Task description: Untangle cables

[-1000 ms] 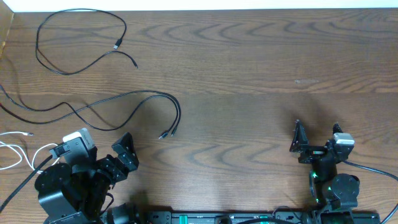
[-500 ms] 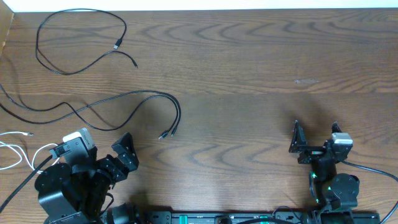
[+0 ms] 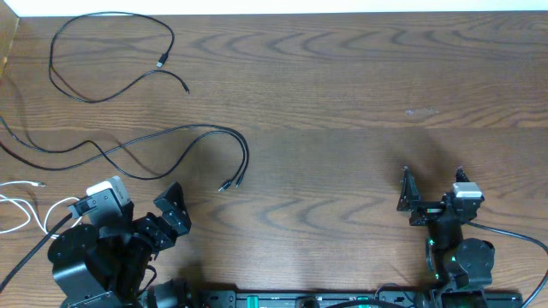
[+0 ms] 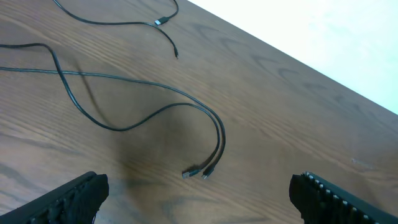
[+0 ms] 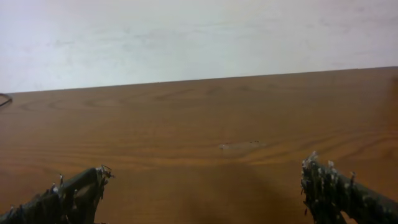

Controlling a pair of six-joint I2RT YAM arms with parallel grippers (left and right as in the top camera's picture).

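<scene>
Cables on brown wood-grain tabletop [image 3: 342, 103]: thin black looped cord [image 3: 163, 60] at the far left corner; paired long black strands [image 3: 197, 128] nearer, crossing each other, plugs side by side; short white cord [image 3: 26, 183] at the left edge. Left gripper [image 4: 199, 183] and right gripper [image 3: 433, 184] are both spread wide and empty, clear of all cords.

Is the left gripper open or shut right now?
Open. The left gripper shows its fingers wide apart in the wrist view, gripping nothing.

L end effector [image 4: 197, 183], R end effector [image 3: 433, 181]: jaws spread wide
</scene>
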